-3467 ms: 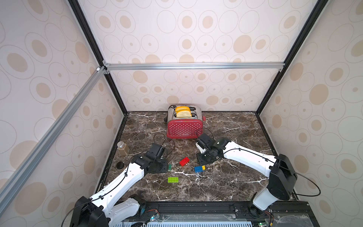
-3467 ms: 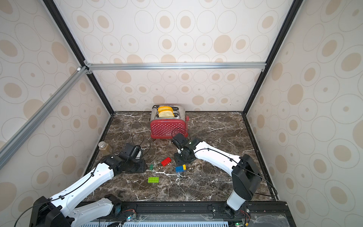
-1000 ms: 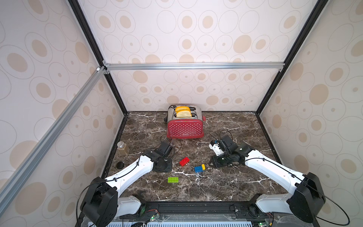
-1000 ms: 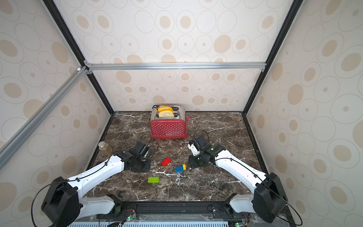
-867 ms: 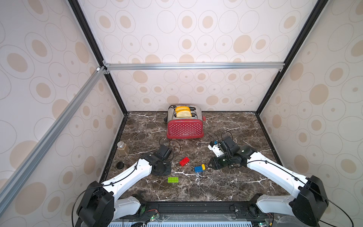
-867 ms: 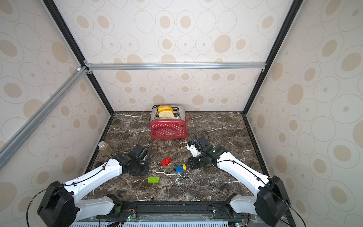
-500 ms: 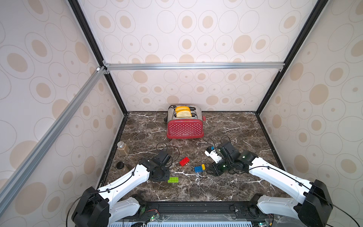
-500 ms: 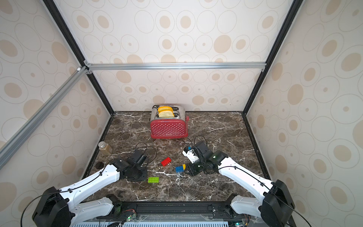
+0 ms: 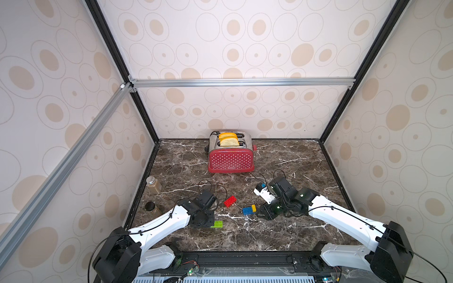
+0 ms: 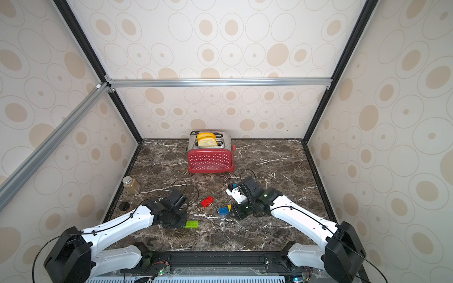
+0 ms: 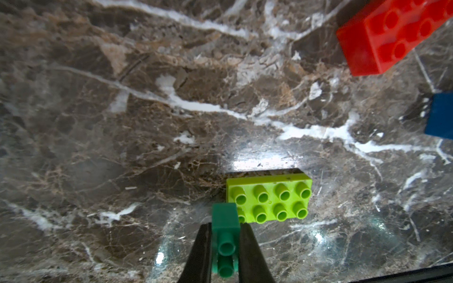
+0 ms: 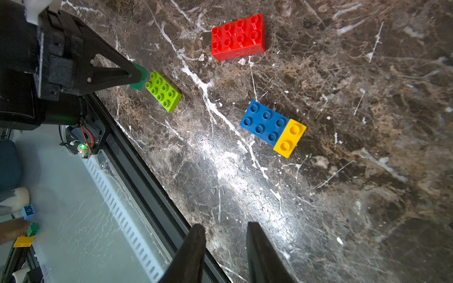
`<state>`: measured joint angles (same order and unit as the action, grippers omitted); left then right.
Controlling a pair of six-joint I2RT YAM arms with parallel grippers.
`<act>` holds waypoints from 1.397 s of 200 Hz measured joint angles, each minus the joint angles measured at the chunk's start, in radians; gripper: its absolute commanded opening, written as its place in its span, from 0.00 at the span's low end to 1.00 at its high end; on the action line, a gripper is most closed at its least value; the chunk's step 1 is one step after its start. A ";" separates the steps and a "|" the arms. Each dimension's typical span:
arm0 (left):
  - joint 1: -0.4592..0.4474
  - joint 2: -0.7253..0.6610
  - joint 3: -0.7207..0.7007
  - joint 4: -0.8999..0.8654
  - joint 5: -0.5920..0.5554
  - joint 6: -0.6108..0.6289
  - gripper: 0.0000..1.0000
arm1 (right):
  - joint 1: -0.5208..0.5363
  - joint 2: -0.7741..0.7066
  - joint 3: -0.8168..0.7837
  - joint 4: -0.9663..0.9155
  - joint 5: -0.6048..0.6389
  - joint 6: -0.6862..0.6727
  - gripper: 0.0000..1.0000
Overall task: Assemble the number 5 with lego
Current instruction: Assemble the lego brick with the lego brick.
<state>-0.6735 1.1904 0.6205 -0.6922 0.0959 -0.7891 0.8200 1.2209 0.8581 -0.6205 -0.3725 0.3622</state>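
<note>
Gripped the dark-green brick (image 11: 225, 218) in the left tool (image 11: 225, 229) at one end of the lime-green brick (image 11: 269, 198) on the desk (image 11: 98, 122), perhaps touching, ready for pressing together. Hovered the right tool (image 12: 224, 227) empty, slightly parted, near the blue brick (image 12: 263, 122) joined to the yellow brick (image 12: 289, 137).

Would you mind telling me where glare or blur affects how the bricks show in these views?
Left wrist view: a glare patch on the marble tabletop beside the lime-green brick; the red brick at the edge looks soft. Right wrist view: glare streaks on the tabletop near the blue brick, bricks sharp. Both top views: even light, bricks tiny.
</note>
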 measured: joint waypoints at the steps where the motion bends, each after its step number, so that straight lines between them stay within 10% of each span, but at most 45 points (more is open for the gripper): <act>1: -0.001 0.002 0.000 0.000 0.000 0.000 0.00 | 0.000 0.000 0.000 0.000 0.000 0.000 0.34; 279: -0.071 0.229 0.145 0.015 -0.058 0.000 0.00 | 0.006 0.023 0.010 -0.006 0.016 -0.005 0.34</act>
<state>-0.7444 1.4197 0.7658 -0.6769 0.0383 -0.7891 0.8265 1.2438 0.8684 -0.6266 -0.3561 0.3573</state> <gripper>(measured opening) 0.182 0.336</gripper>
